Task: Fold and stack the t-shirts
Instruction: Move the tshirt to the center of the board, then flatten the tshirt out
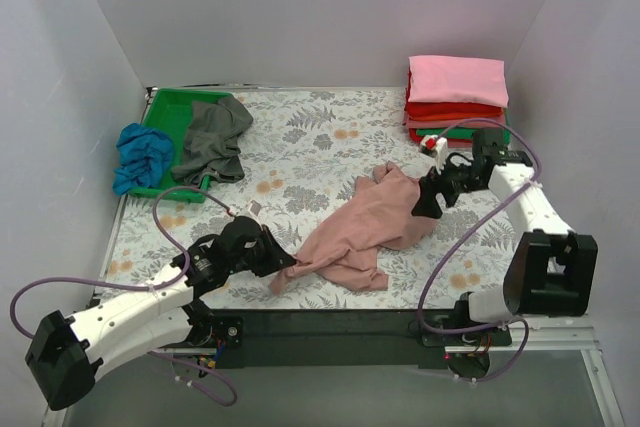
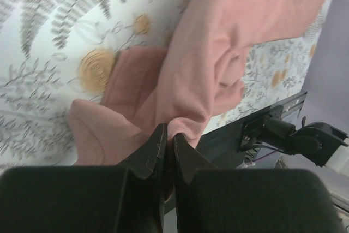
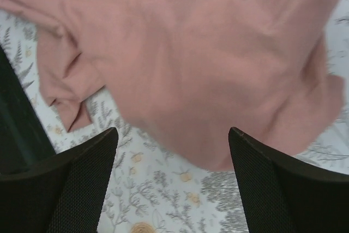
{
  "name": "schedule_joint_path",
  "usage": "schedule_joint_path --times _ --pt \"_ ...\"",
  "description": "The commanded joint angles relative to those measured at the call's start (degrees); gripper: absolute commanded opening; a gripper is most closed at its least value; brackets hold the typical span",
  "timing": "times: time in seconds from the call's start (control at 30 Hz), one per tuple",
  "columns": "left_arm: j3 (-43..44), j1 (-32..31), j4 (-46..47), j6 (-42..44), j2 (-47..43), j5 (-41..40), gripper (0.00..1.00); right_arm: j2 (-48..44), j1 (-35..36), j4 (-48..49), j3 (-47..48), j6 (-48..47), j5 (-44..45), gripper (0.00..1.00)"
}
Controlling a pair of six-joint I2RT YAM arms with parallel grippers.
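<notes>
On table: one dusty-pink tee, left hand pinching it, right hand spread

Dusty-pink t-shirt crumpled, centre-front

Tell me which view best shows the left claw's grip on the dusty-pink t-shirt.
Left wrist: close up, the left claw has its jaws shut on a fold of the dusty-pink t-shirt. The top view shows that claw at the shirt's near-left end, the pinch too small to read. The right wrist shows shirt fabric, no left claw.
</notes>
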Motion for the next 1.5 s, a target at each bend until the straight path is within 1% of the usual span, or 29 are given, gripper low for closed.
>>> schedule_joint_path --times 0.0,0.17,0.33,0.4,0.47,0.53,0.6,0.63,0.73,0.77,0.83,0.87,0.9,0.97,1.0,1.03,1.07,1.1,1.13,1.17,1.2,1.23,1.27,1.3,1.33,1.37,1.4,1.43,1.47 --pt "-1.5 0.1 -5.5 -6.2 -4.4 1.1 0.00 6.7 1.7 7.3 9.5 9.9 6.5 0.87" --pt "-3.3 0.1 -8.7 -7.4 -8.8 -1.4 0.00 19.6 7.1 8.3 21.9 16.2 11.4 0.84" --pt "-4.1 0.1 -9.5 -7.6 -9.5 -3.2 0.00 26.4 11.6 8.3 26.1 18.9 11.4 0.77" --pt "-4.3 0.1 -9.5 -7.5 -9.6 -3.4 0.00 28.2 13.2 8.6 26.5 19.7 13.6 0.75" --pt "-4.0 0.1 -9.5 -7.2 -9.4 -3.6 0.00 30.1 15.2 8.6 27.0 20.5 17.0 0.65" --pt "-3.7 0.1 -9.5 -6.6 -9.0 -3.7 0.00 31.2 15.6 8.6 28.1 21.3 18.2 0.47" --pt "-2.8 0.1 -9.6 -6.0 -8.6 -4.1 0.00 31.4 15.8 8.5 29.1 21.4 18.8 0.22" --pt "-2.5 0.1 -9.5 -5.3 -8.5 -4.7 0.00 30.8 15.8 8.2 30.7 21.3 19.0 0.02" --pt "3.0 0.1 -10.5 0.1 -8.2 -8.3 0.00 26.4 15.8 7.9 35.4 19.9 17.3 0.01" --pt "5.4 0.1 -11.3 2.1 -8.1 -12.8 0.00 25.4 15.7 7.6 37.2 19.1 16.0 0.01" --pt "14.9 0.1 -13.4 6.7 -6.0 -19.4 0.00 22.2 15.8 7.2 44.0 17.9 14.2 0.01" --pt "18.2 0.1 -13.6 11.7 -5.0 -26.1 0.00 21.3 15.8 7.1 46.8 17.2 12.6 0.01" --pt "25.6 0.1 -12.8 15.0 -2.5 -29.0 0.00 20.5 15.6 7.2 49.4 16.9 11.7 0.01" --pt "33.0 0.1 -10.5 21.1 0.1 -34.0 0.00 18.9 15.7 7.3 57.9 16.7 10.3 0.01" --pt "36.4 0.1 -8.8 28.0 1.3 -36.8 0.00 18.2 15.6 8.0 59.6 15.8 10.3 0.01" --pt "39.4 0.1 -4.7 31.4 2.3 -37.2 0.00 17.0 15.6 8.7 60.8 15.1 10.6 0.01" --pt "45.6 0.1 -2.8 34.6 3.9 -37.1 0.00 14.5 15.1 9.5 62.5 15.0 11.0 0.01" --pt "47.9 0.1 -1.3 38.8 4.3 -35.4 0.00 13.0 14.3 10.3 63.2 15.8 10.2 0.01" --pt "50.2 0.1 1.6 40.8 4.6 -33.6 0.00 9.9 11.0 11.1 63.4 16.9 8.2 0.01" --pt "53.2 0.1 1.9 41.7 4.4 -31.7 0.00 8.1 8.6 11.9 63.2 17.8 2.9 0.01" --pt "54.2 0.1 1.8 42.2 3.9 -26.3 0.00 6.1 6.1 13.1 60.8 18.4 -0.2 0.01" --pt "54.4 0.1 1.5 41.9 3.3 -23.7 0.00 1.6 0.5 13.0 59.0 18.1 -3.0 0.01" --pt "54.2 0.1 0.7 40.7 2.3 -19.9 0.00 -0.8 -1.8 12.7 56.0 16.6 -7.9 0.01" --pt "52.0 0.1 -0.4 39.0 -0.2 -16.9 0.00 -3.4 -3.5 11.7 52.6 14.5 -9.2 0.01" --pt "50.3 0.1 -2.8 35.6 -1.5 -10.0 0.00 -8.8 -5.0 8.3 43.9 8.0 -9.3 0.01" --pt "47.9 0.1 -4.0 33.4 -3.1 -6.3 0.00 -11.4 -5.0 6.0 38.9 4.8 -7.7 0.01" --pt "42.7 0.1 -6.0 31.5 -5.8 -3.2 0.00 -14.1 -4.9 4.0 34.1 2.0 -6.9 0.01" --pt "38.8 0.1 -6.6 26.3 -7.4 4.6 0.00 -19.0 -5.0 0.7 23.0 -2.8 -5.8 0.01" --pt "35.1 0.1 -6.8 23.7 -8.7 8.0 0.00 -21.3 -5.0 -0.9 18.0 -5.3 -3.1 0.01"
